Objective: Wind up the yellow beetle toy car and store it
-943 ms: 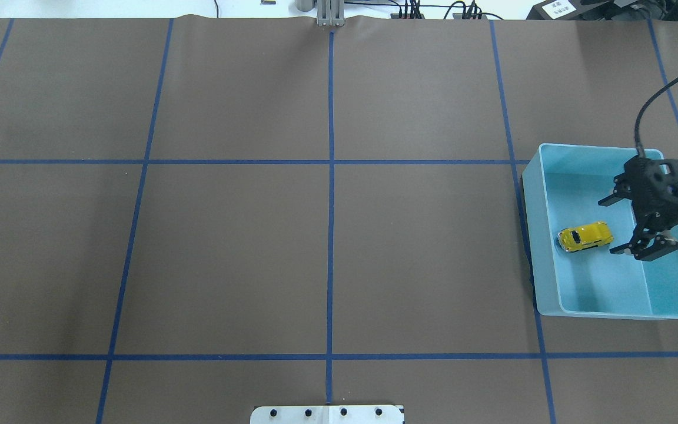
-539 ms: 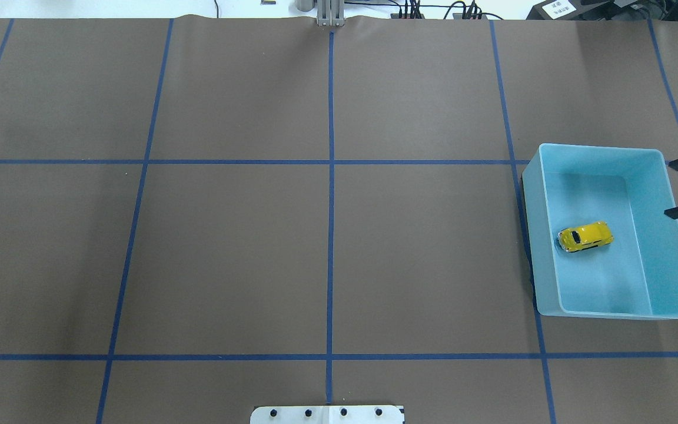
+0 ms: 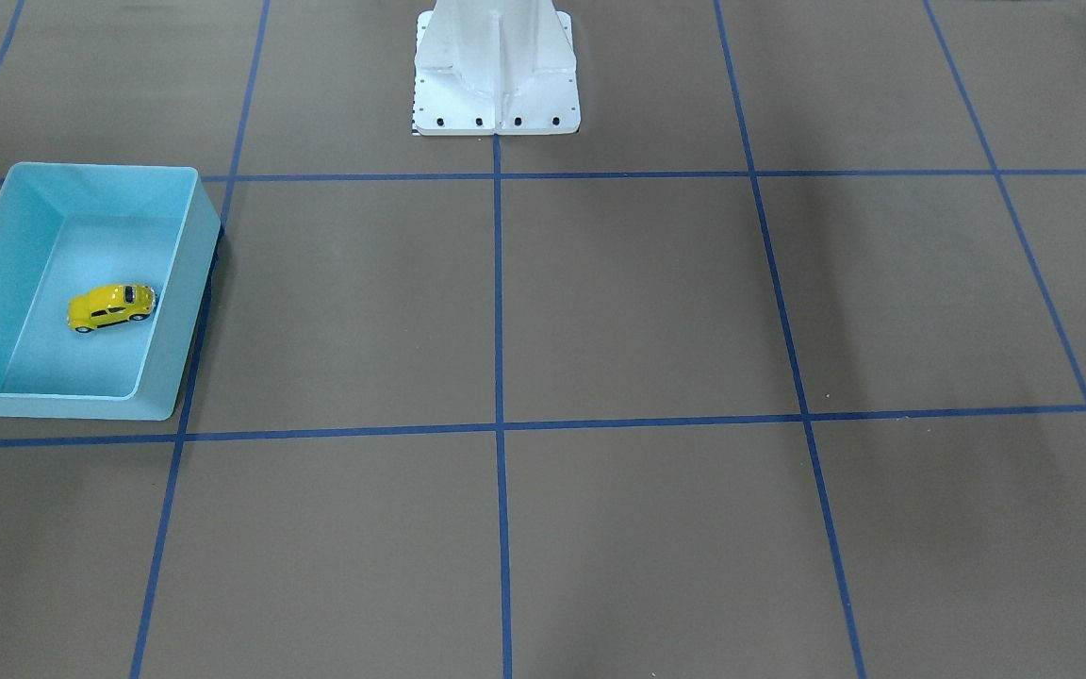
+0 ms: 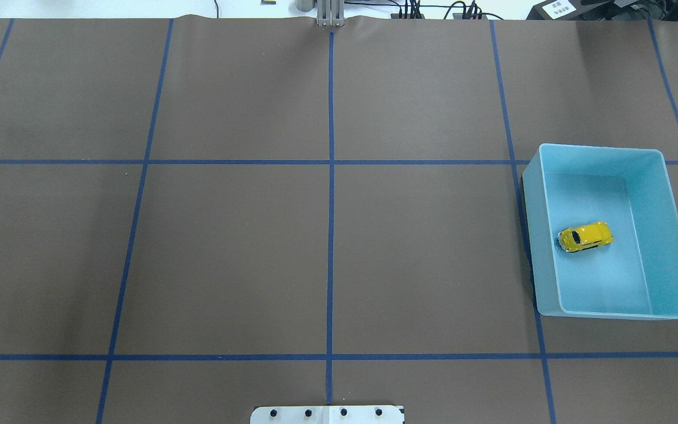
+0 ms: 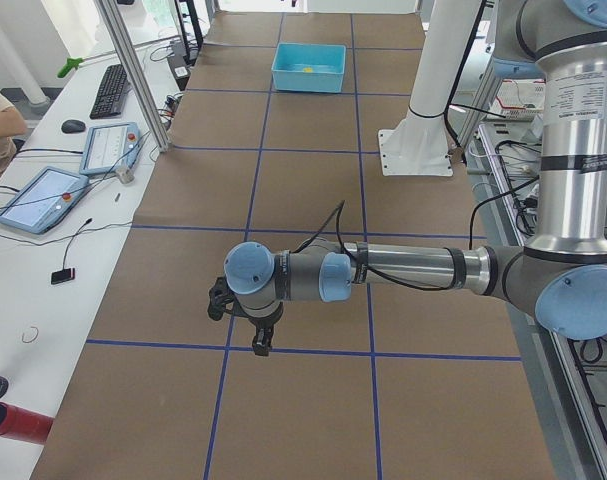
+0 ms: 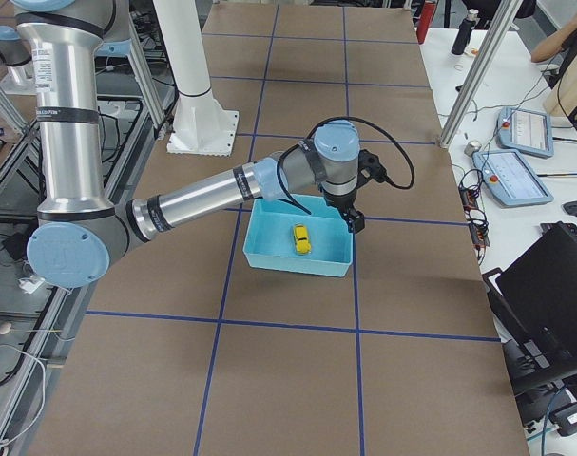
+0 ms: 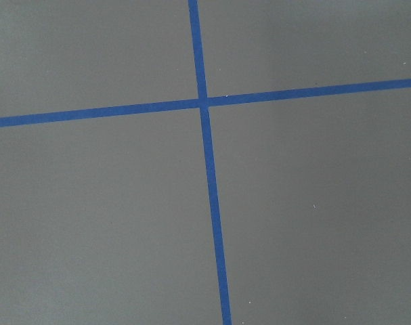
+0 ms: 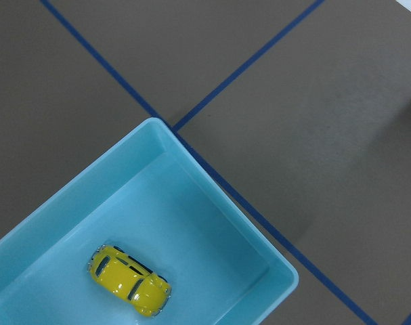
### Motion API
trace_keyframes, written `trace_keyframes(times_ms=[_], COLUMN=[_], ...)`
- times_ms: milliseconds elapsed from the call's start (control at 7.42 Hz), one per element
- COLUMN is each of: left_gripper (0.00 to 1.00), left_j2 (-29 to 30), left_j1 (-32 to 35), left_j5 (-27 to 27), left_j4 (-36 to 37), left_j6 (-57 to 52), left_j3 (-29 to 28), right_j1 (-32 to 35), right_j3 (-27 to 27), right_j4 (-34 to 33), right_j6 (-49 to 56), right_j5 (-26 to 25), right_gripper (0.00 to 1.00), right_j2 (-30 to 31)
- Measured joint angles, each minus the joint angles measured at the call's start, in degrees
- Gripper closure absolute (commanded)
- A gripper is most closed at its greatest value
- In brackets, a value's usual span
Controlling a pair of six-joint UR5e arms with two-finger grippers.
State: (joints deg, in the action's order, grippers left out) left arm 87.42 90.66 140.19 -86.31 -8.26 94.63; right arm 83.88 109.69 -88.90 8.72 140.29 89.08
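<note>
The yellow beetle toy car (image 4: 585, 236) lies on the floor of the light blue bin (image 4: 671, 247), free of any gripper. It also shows in the front view (image 3: 111, 306), the right side view (image 6: 300, 238) and the right wrist view (image 8: 129, 281). My right gripper (image 6: 350, 217) shows only in the right side view, above the bin's far edge; it is open. My left gripper (image 5: 240, 332) shows only in the left side view, low over the bare mat far from the bin (image 5: 308, 80); it is open.
The brown mat carries a grid of blue tape lines (image 4: 331, 176). The robot's white base (image 3: 496, 71) stands at the mat's edge. Tablets and a keyboard (image 5: 111, 88) lie on the side desk beyond the mat.
My right gripper, open over the bin beside the car, has drawn back to the right and left the overhead view. The car has stayed in the bin.
</note>
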Motion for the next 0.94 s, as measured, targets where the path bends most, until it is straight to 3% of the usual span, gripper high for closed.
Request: trace_keyframes(times_ms=[404, 943], left_gripper=[0.00, 0.00], left_j2=[0.0, 0.0], left_j1=[0.0, 0.0], left_j5=[0.0, 0.1], left_j4=[0.0, 0.0], left_j6=[0.0, 0.1], left_j3=[0.0, 0.1], right_j1=[4.4, 6.2], right_j3=[-7.6, -10.1], right_j4=[-2.5, -4.6], right_j6=[-6.5, -6.8], right_j5=[-2.6, -4.7], right_gripper=[0.00, 0.00], right_j2=[1.0, 4.2])
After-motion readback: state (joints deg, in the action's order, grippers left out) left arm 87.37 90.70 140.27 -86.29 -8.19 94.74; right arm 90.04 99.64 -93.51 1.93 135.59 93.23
